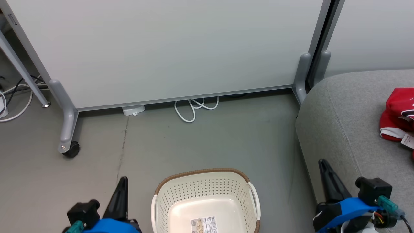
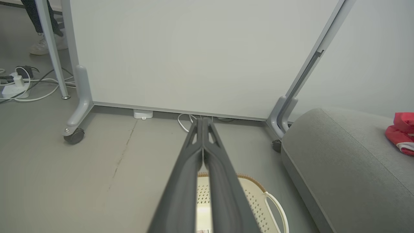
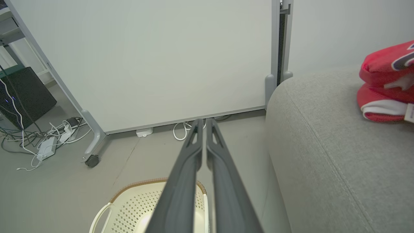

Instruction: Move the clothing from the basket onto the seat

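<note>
both clenched: left hand (image 2: 202,122), right hand (image 3: 204,121); basket (image 1: 203,171) holds just label (image 1: 203,225); clothing (image 1: 399,113) on seat (image 1: 339,123).

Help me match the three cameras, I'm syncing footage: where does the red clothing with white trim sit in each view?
Head view: red fabric clothing with white trim at the right edge, mid-height, on the large grey upholstered seat.
Left wrist view: right edge, around mid-height, on the seat.
Right wrist view: upper right, on the seat.
Shared landmark: black caster wheel under the white partition panel, at the left in all three.
</note>
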{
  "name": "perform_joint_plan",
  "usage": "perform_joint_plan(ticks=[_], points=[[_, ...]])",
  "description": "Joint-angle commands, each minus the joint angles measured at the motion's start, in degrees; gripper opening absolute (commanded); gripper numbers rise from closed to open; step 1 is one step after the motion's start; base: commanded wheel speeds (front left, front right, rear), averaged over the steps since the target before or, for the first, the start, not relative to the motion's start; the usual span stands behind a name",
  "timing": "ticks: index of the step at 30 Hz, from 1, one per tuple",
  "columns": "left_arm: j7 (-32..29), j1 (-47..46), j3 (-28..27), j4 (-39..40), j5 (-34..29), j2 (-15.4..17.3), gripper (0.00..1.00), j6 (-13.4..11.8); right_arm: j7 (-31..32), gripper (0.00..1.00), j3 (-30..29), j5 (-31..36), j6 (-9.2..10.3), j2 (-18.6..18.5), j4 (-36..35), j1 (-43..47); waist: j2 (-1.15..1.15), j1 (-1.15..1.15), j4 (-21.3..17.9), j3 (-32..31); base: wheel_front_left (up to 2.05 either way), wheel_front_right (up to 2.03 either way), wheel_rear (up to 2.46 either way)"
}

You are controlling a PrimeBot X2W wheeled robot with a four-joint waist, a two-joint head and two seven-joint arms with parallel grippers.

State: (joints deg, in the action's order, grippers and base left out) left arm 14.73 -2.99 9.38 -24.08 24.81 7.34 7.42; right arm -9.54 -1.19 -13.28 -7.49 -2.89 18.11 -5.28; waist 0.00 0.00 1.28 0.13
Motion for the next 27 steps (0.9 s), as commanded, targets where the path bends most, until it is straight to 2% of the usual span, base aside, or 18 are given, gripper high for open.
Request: perform_joint_plan(ticks=[1,27], points=[[-0.1,0.3,0.0,-0.2,0.2,-0.1,0.00,0.0,0.1,0.00,0.0,-0.2,0.00,0.0,0.3,0.1,0.00,0.00,0.0,0.0,0.00,0.00,0.00],[-6.9,-1.0,-5.2,3.1,21.8,-1.5,0.00,0.0,5.2,0.00,-1.8,-25.6,0.00,0.0,-1.2,-0.3,0.00,0.00,-0.3,0.0,0.00,0.00,0.00]])
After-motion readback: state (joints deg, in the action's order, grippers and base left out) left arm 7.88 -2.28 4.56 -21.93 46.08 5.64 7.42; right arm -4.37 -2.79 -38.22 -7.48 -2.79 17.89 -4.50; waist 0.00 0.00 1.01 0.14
